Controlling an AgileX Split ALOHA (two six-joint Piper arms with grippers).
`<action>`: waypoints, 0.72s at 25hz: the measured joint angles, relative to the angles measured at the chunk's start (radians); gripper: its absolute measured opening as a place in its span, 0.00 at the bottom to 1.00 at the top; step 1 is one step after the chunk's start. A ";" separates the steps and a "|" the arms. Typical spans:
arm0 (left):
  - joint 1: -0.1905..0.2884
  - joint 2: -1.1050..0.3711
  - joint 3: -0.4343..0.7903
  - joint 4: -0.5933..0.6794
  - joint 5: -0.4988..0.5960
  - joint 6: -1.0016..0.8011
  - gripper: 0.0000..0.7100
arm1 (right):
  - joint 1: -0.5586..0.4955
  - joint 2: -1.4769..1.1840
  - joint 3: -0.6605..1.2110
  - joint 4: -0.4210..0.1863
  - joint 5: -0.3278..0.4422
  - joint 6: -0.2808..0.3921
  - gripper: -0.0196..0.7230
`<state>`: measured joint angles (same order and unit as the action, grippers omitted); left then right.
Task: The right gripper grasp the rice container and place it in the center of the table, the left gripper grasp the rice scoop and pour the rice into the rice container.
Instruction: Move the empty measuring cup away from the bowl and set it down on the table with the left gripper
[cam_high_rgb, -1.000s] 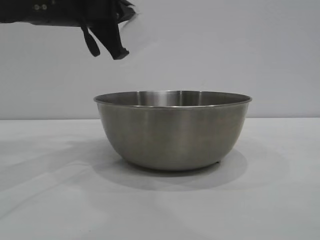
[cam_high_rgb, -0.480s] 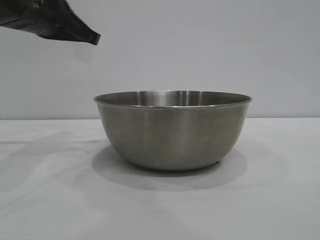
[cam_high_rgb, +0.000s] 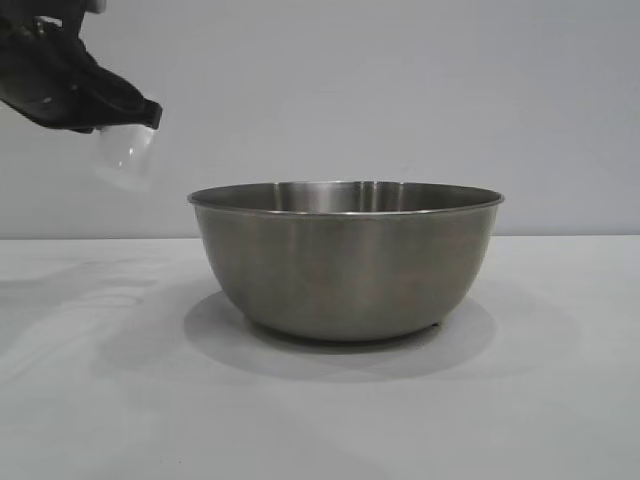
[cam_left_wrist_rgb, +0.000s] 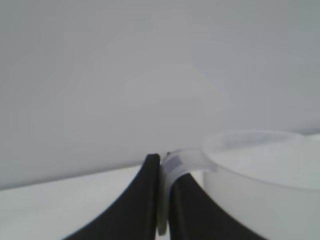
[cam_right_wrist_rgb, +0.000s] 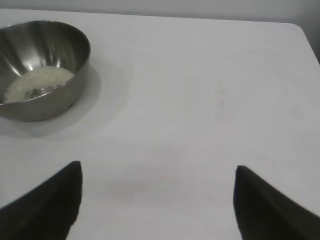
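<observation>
Rice already lies as a pale heap in the bottom of the rice container, which stands upright at the middle of the surface. So the placing and the pour look done, and the step in hand seems to be carrying the emptied rice scoop away.

In the exterior view the left gripper is at about ten o'clock from the container, above and clear of its rim, fingers clenched on the scoop's loop handle; the clear cup hangs just under them, apparently empty.

The right gripper is parked well back from the container, fingers spread and grasping nothing.

Next, the left arm probably needs to lower the scoop onto bare surface beside the container, keep it clear of the steel rim, and only then let go.
</observation>
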<state>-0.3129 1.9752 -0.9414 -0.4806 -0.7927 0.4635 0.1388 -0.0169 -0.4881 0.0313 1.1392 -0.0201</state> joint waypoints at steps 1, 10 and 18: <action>0.002 0.000 0.000 0.016 0.014 -0.018 0.00 | 0.000 0.000 0.000 0.000 0.000 0.000 0.79; 0.006 0.118 0.000 0.079 0.031 -0.143 0.00 | 0.000 0.000 0.000 0.000 0.000 0.000 0.79; 0.006 0.138 0.000 0.079 0.022 -0.152 0.00 | 0.000 0.000 0.000 0.000 0.000 0.000 0.79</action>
<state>-0.3069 2.1137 -0.9414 -0.4016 -0.7709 0.3118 0.1388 -0.0169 -0.4881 0.0313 1.1392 -0.0201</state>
